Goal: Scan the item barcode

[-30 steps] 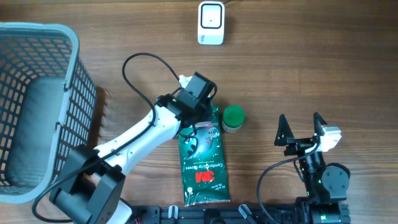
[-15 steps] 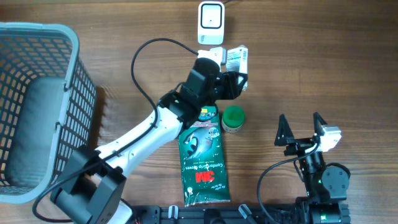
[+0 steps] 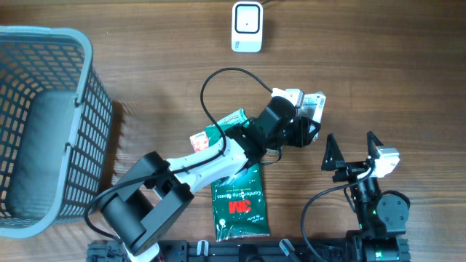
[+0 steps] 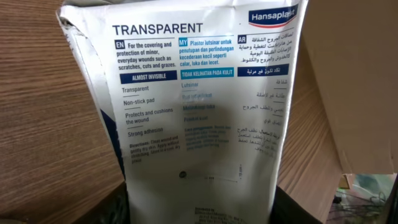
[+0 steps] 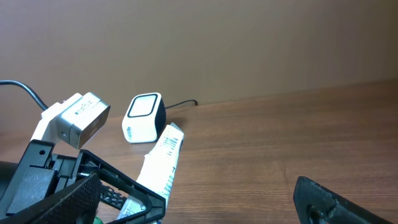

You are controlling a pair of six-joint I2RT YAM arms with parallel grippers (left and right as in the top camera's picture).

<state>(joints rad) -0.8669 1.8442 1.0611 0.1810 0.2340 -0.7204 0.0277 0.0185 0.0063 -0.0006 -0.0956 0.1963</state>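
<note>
A white Hansaplast plaster packet [image 4: 199, 106] fills the left wrist view, printed side toward the camera. My left gripper [image 3: 306, 125] is shut on its lower end, a dark finger on each side. Overhead, the packet [image 3: 315, 106] hangs over the table, right of centre. The white barcode scanner [image 3: 247, 27] stands at the far edge, well left of the packet. In the right wrist view the packet [image 5: 163, 158] shows edge-on in front of the scanner [image 5: 143, 116]. My right gripper [image 3: 353, 154] stands open and empty near the front right, just below the packet.
A green 3M gloves pack [image 3: 237, 195] lies under the left arm near the front edge. Small boxes [image 3: 224, 120] lie beside the arm. A grey basket [image 3: 44, 124] takes up the left side. A black cable [image 3: 218, 80] loops over the arm.
The left arm lifted the packet off the pile, passed close below the scanner, then swung it right toward the right gripper. The right arm has not moved.
</note>
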